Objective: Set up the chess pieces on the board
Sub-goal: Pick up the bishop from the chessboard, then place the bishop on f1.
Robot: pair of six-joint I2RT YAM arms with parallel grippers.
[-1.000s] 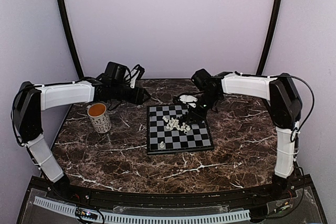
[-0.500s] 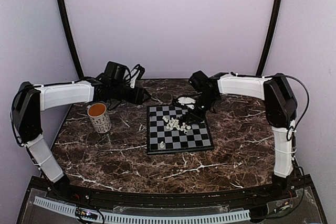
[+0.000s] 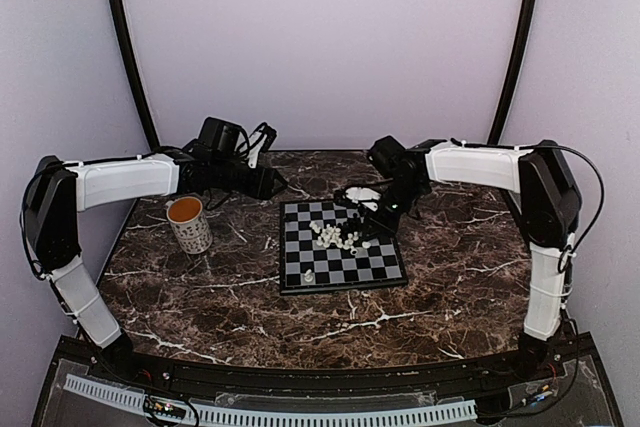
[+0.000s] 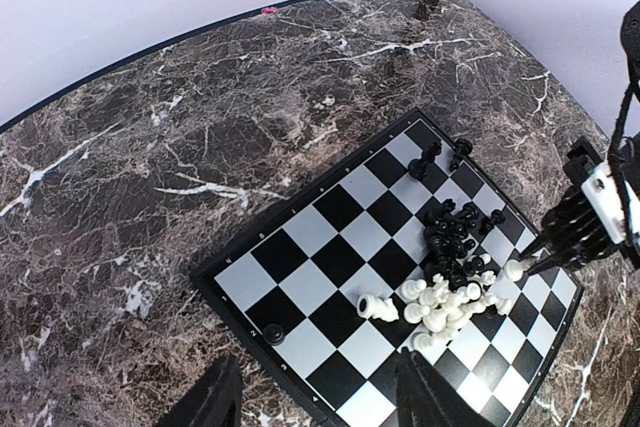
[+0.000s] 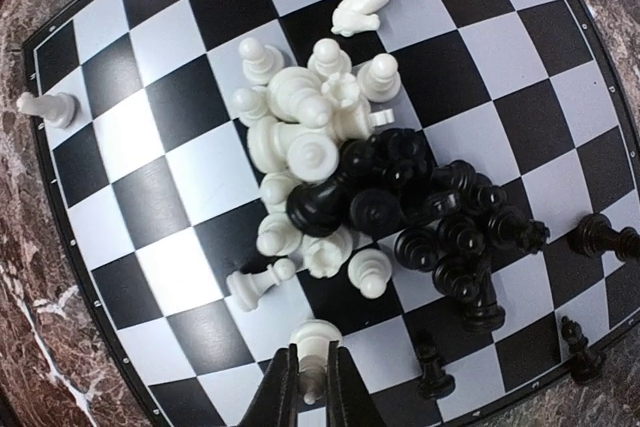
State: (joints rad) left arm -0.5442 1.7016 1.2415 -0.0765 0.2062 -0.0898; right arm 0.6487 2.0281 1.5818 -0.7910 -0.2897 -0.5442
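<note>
the right gripper (image 5: 312, 375) is pinched on a white piece (image 5: 316, 332) by the right edge of the board (image 5: 150, 47), beside the heaped chess pieces (image 5: 340, 177). the left gripper (image 4: 318, 375) hangs jaws apart, empty, near the board's far left corner.

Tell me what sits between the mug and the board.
Nothing. In the top external view, the stretch from the mug to the board is bare marble tabletop.
</note>
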